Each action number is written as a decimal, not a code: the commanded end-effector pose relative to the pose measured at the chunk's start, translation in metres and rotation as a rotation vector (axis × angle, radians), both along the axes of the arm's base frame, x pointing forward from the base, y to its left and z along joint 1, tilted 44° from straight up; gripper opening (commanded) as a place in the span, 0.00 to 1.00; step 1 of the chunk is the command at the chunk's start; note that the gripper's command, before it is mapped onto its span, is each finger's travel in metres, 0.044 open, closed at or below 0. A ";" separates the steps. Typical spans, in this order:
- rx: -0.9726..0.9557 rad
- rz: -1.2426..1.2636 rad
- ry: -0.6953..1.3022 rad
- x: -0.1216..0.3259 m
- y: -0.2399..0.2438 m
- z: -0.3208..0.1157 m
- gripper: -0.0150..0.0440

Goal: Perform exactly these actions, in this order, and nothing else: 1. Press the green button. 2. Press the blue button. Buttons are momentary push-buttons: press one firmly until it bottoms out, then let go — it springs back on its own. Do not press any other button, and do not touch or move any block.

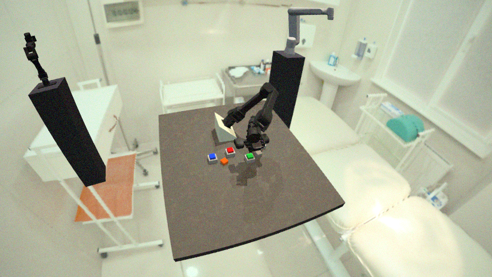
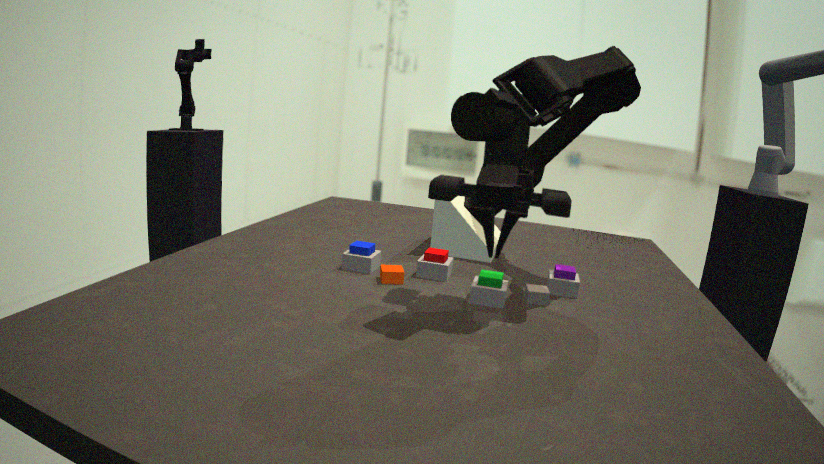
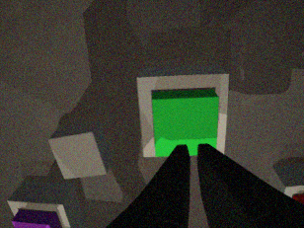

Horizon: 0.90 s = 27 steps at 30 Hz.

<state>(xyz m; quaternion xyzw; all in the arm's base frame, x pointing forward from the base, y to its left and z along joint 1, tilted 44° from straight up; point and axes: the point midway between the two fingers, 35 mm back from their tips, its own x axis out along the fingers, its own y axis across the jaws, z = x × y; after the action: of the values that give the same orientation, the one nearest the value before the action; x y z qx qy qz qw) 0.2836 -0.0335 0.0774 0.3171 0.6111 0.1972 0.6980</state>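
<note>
The green button [image 1: 249,156] [image 2: 490,278] [image 3: 185,120] sits on its grey base near the middle of the dark table [image 1: 240,213] [image 2: 230,374]. My gripper [image 1: 255,150] [image 2: 495,253] [image 3: 191,154] is shut and empty. It points straight down, with its tips a short way above the green button's rear edge and not touching it. The blue button [image 1: 212,156] [image 2: 362,248] stands at the left end of the row, well clear of the gripper.
A red button [image 1: 230,150] [image 2: 436,255] stands between blue and green. An orange block [image 1: 224,160] [image 2: 392,273] lies beside it. A grey block [image 2: 537,293] [image 3: 77,154] and a purple button [image 2: 565,272] [image 3: 36,226] sit just right of green. A white wedge [image 2: 455,233] stands behind.
</note>
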 end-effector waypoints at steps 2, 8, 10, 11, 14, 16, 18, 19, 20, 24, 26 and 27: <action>0.004 -0.003 0.001 0.001 0.004 -0.004 0.29; 0.004 -0.003 0.001 0.003 0.011 -0.012 0.29; 0.004 -0.003 0.001 0.004 0.013 -0.014 0.29; 0.004 -0.003 0.001 0.004 0.014 -0.015 0.29; 0.004 -0.003 0.001 0.005 0.017 -0.018 0.29; 0.005 -0.003 0.001 0.005 0.020 -0.021 0.29; 0.005 -0.003 0.001 0.005 0.022 -0.023 0.29; 0.005 -0.003 0.001 0.006 0.022 -0.023 0.29; 0.005 -0.003 0.001 0.006 0.022 -0.023 0.29; 0.005 -0.003 0.001 0.006 0.022 -0.023 0.29; 0.005 -0.003 0.001 0.006 0.022 -0.023 0.29; 0.005 -0.003 0.001 0.006 0.022 -0.023 0.29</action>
<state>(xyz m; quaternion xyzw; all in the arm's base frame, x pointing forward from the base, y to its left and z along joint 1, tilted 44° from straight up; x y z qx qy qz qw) 0.2897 -0.0121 0.0544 0.3169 0.6100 0.1975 0.6990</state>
